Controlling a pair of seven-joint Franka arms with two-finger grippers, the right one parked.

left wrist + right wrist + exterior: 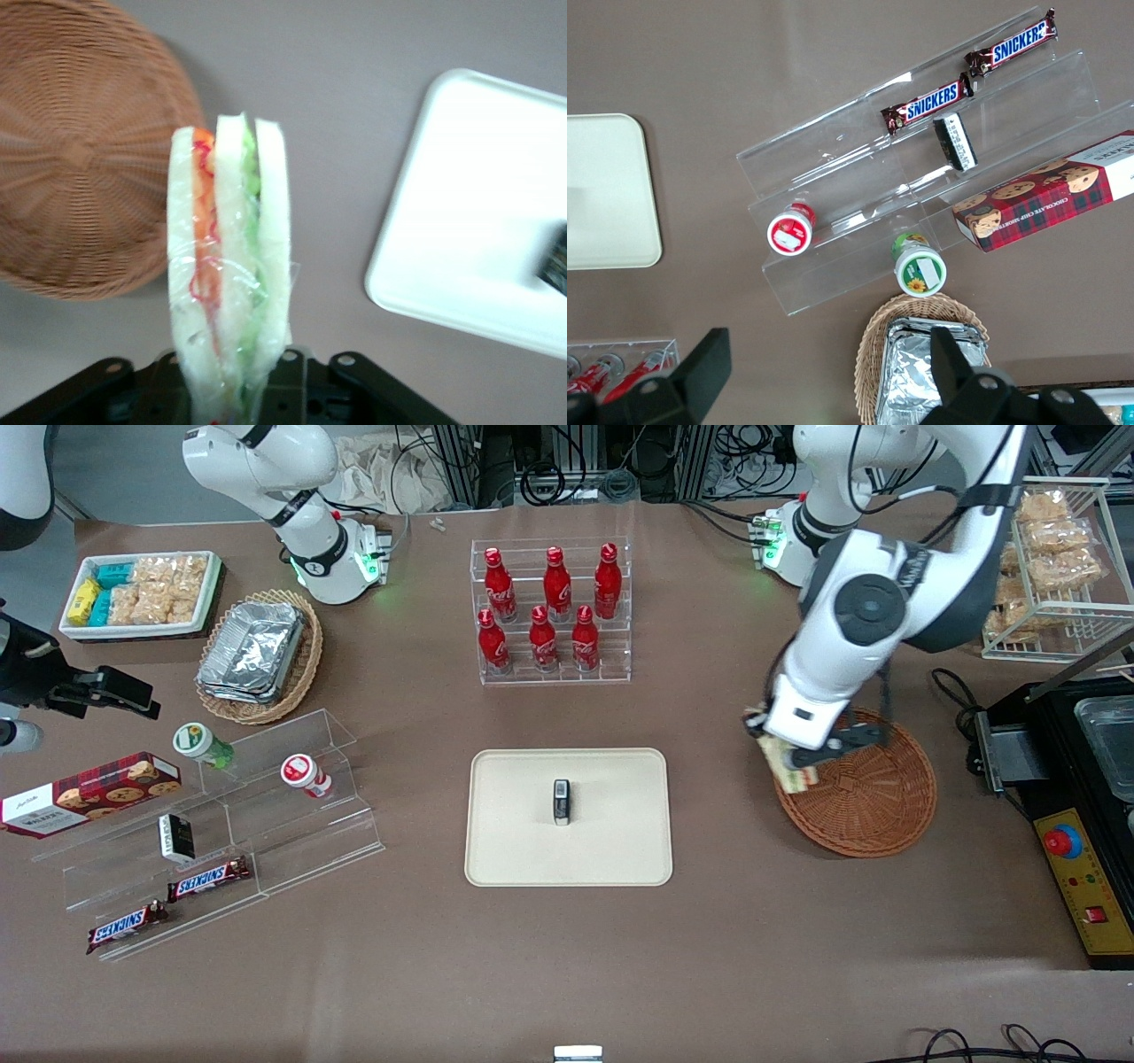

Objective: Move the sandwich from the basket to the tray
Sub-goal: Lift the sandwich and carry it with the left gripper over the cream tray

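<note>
Nearest your front camera, two Snickers bars (168, 903) lie on the clear acrylic steps (221, 833) toward the parked arm's end of the table. Now start from your gripper (802, 766): it hangs above the tray-side rim of the basket (873, 797), and its fingers are clamped on the sandwich (787, 763). You can confirm the grip in the wrist view, where the sandwich (229, 266) stands on edge straight out of the black gripper body, its pale bread layers showing orange and red filling on one side and green on the other (the clear wrap glints along the edges). Your sandwich is lifted clear of the basket (80, 150), which shows nothing else inside it, and it sits over the basket's tray-side rim. Moving outward, the tray (505, 850) lies well apart from the gripper at the table's middle, with a small dark object (562, 802) standing near its centre. Farther from your front camera than the tray, a clear rack holds six red bottles (549, 607).
</note>
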